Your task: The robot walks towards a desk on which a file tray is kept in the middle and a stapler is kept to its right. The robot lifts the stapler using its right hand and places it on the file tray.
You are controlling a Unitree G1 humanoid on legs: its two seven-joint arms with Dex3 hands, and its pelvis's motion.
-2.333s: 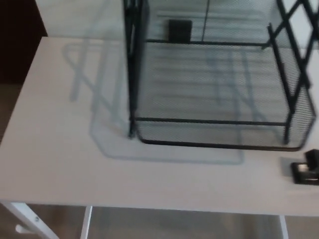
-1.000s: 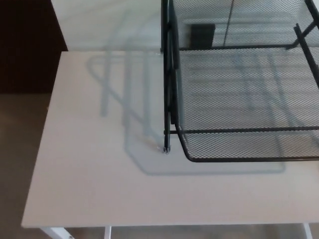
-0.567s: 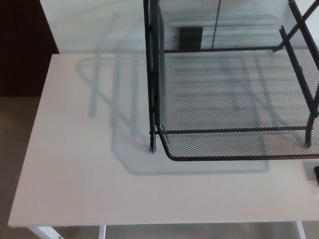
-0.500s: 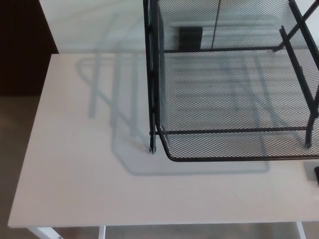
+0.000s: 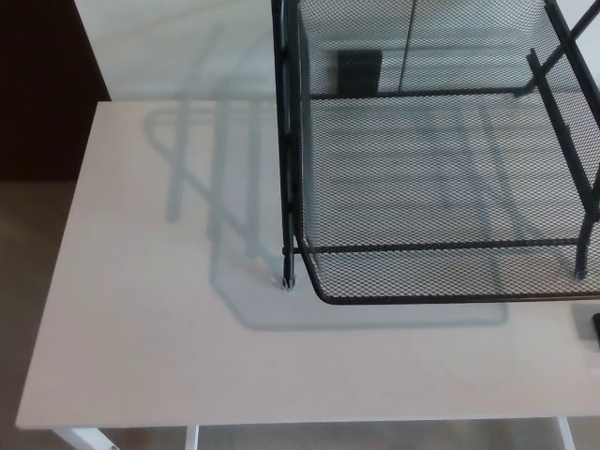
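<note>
A black wire-mesh file tray (image 5: 441, 272) with stacked tiers stands on the white desk (image 5: 159, 309), filling the upper right of the head view. A small black sliver at the right picture edge, just past the tray's front right corner, is the stapler (image 5: 595, 328); most of it is cut off by the frame. Neither of my hands shows in the view.
The desk's left and front edges are in view, with its white legs (image 5: 80, 438) below. Dark furniture (image 5: 42, 84) stands beyond the desk's left side, above tan floor. A dark rectangular object (image 5: 360, 71) shows behind the tray through the mesh.
The camera swung left and then back right, so the whole picture shifted. Over the last half second the view has held nearly still, and nothing on the desk has moved.
</note>
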